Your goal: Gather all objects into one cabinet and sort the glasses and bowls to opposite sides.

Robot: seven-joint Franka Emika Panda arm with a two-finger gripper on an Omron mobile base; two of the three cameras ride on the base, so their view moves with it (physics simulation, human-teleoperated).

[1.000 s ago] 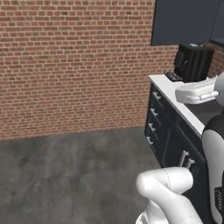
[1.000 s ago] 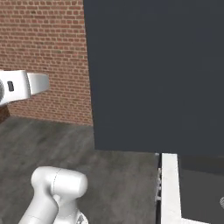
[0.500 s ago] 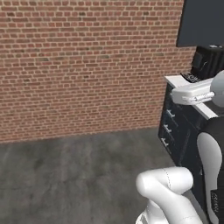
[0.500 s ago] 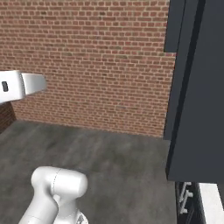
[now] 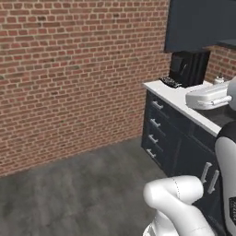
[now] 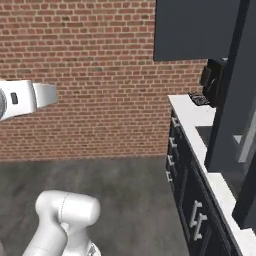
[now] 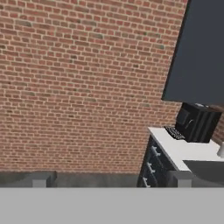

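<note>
Brick wall (image 5: 78,69); dark wall cabinet (image 5: 203,23) (flat front outward).

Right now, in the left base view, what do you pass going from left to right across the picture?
Brick wall → dark drawer fronts with silver handles → black coffee machine on the white counter → the arm's white link at the right edge.

The wall (image 5: 73,69) is made of red-brown bricks with pale lines between them. The floor (image 5: 69,193) is dark grey and blotchy. The cabinet (image 5: 203,23) is dark charcoal. The counter (image 5: 179,99) is white, with dark drawers (image 5: 161,129) and silver handles (image 5: 156,123). A black machine (image 5: 189,69) is seen on it.
</note>
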